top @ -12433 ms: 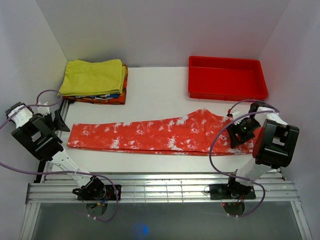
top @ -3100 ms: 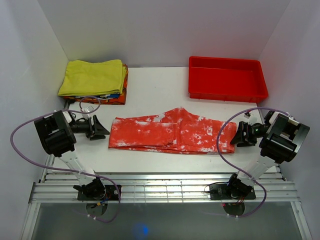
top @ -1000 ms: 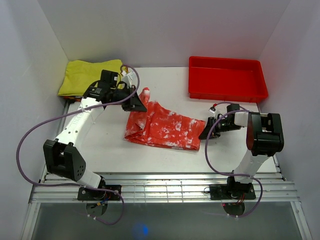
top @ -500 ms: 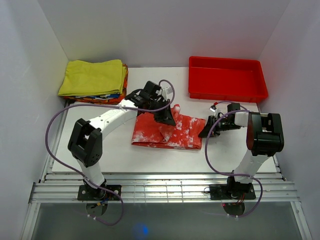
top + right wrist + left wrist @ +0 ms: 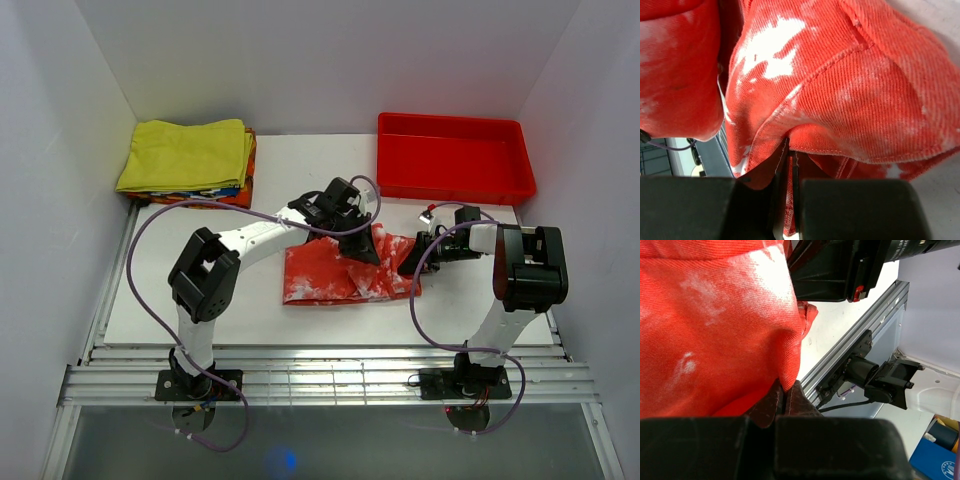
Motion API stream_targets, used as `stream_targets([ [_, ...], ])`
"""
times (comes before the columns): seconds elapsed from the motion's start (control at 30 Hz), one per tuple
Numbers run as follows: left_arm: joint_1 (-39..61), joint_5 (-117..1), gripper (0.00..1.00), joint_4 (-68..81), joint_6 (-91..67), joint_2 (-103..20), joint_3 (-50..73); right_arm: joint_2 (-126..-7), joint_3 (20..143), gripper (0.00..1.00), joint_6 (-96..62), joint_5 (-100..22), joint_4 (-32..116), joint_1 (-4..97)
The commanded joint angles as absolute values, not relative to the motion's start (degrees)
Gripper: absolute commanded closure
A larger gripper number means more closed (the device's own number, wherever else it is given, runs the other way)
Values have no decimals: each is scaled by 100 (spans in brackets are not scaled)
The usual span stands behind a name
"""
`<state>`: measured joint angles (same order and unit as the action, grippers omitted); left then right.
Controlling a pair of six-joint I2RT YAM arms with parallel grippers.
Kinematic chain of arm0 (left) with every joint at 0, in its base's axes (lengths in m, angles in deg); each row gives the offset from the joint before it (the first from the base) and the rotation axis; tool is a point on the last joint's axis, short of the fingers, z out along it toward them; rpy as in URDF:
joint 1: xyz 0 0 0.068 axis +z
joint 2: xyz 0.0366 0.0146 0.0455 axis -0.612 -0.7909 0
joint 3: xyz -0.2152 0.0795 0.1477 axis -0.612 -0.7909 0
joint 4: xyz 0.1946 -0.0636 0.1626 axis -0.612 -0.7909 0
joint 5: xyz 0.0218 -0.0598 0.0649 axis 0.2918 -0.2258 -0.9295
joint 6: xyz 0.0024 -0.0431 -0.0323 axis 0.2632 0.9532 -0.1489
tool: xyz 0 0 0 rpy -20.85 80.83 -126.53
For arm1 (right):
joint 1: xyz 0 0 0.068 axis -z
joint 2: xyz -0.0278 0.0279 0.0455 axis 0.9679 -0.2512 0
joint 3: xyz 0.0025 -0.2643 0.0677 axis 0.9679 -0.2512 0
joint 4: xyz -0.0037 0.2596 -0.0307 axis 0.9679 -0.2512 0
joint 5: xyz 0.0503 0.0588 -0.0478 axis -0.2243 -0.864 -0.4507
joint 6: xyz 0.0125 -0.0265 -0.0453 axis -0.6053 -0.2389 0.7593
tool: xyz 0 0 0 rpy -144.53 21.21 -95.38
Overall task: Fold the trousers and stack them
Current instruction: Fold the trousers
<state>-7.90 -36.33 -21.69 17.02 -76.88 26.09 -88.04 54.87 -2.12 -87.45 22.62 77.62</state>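
White table [image 5: 260, 325], white walls on three sides. The trousers [image 5: 335, 280] sit bunched mid-table, a bit right of centre, partly folded over themselves. The left gripper [image 5: 360, 247] reaches across to their upper right part, jaws pinched together on a cloth edge. The right gripper [image 5: 411, 262] is at the right end, jaws clamped on a hem; the two grippers are near each other. Back left: yellow folded garment [image 5: 185, 152] topping a stack. Back right: red tray [image 5: 455, 186].

left arm: I reach far forward and rightward, elbow bent | left gripper [image 5: 363, 244]: jaws pinched tight on the trousers [image 5: 322, 278] | right arm: forearm low, pointing left | right gripper [image 5: 412, 258]: jaws clamped on the same cloth, just right of my left gripper
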Motion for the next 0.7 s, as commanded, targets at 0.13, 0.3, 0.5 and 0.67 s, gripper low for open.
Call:
stream_targets([
  [0.13, -605, -3666, 100, -2041, 1762, -7190, 2417, -8447, 5889, 87, 785, -8385, 1082, 8062],
  [0.3, -367, -3719, 100, -2155, 1596, -6873, 1924, -8393, 6627, 87, 1418, -7990, 125, 8713],
  [0.5, -261, -3763, 100, -2261, 1490, -6890, 2003, -8095, 7164, 84, 1614, -8532, -650, 8908],
  [0.67, -208, -3780, 100, -2287, 1464, -6908, 2091, -8129, 6796, 78, 1271, -9472, -442, 8302],
])
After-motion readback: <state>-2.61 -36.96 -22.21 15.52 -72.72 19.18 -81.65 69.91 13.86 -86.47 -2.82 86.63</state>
